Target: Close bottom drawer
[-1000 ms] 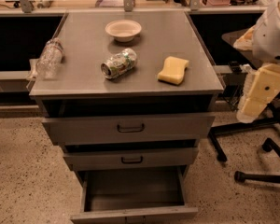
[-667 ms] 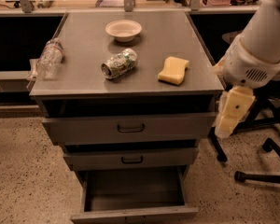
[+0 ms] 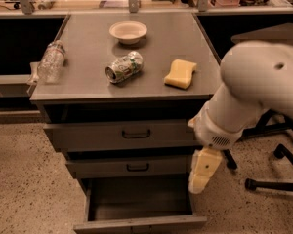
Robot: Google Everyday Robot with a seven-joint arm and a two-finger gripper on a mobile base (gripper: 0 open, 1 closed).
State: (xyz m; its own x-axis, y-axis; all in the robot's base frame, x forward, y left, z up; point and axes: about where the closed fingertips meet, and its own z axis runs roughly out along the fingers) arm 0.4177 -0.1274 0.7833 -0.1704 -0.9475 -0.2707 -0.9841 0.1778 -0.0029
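The grey cabinet (image 3: 122, 99) has three drawers. The bottom drawer (image 3: 139, 224) is pulled far out at the frame's lower edge, and its inside looks empty. Its low front panel runs along the bottom edge; only the top of its handle shows. The middle drawer (image 3: 129, 166) and the top drawer (image 3: 122, 134) stick out a little, each with a dark handle. My gripper (image 3: 201, 174) hangs from the white arm (image 3: 254, 91) at the cabinet's right front corner, level with the middle drawer and above the open drawer's right side. It holds nothing that I can see.
On the cabinet top lie a white bowl (image 3: 128, 31), a crushed can (image 3: 124, 67), a yellow sponge (image 3: 180, 74) and a plastic bottle (image 3: 51, 61) at the left edge. Office chair legs (image 3: 276, 167) stand to the right on the speckled floor. Counters run behind.
The arm has swung left and down, from beside the cabinet's right edge to its front right corner. The gripper is now lower, near the open drawer. The drawers have not moved.
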